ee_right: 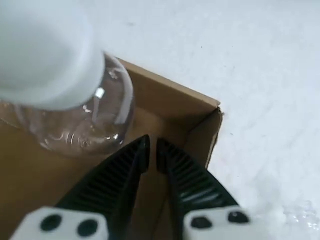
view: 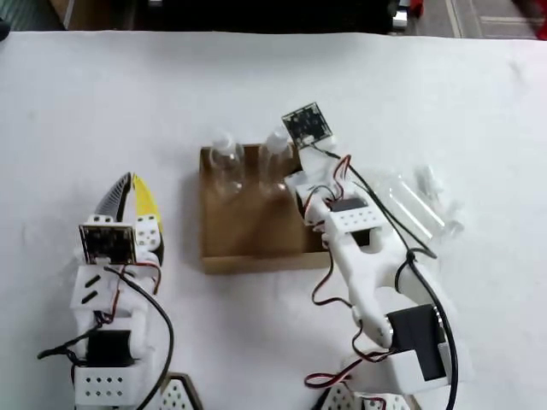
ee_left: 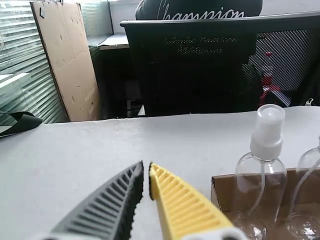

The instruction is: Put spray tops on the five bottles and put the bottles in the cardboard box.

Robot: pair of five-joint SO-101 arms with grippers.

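My right gripper [ee_right: 152, 144], fingers together and empty, hangs inside the cardboard box [ee_right: 167, 92] beside a capped bottle [ee_right: 75, 125]; I judge a careless swing could topple it. My left gripper [ee_left: 146, 172], likewise closed and empty, sits left of the box; loose bottles [view: 417, 205] lie right.

My high camera looks down over the table [view: 85, 102] from well above, with both arms entering from the near edge. The left wrist camera sits low just behind the left gripper [ee_left: 146, 170] and faces level across the table toward the room beyond. The right wrist camera peers steeply down, very close, into the cardboard box [ee_right: 170, 92]. All three views share that box and the bottles [view: 226, 166] standing in it.
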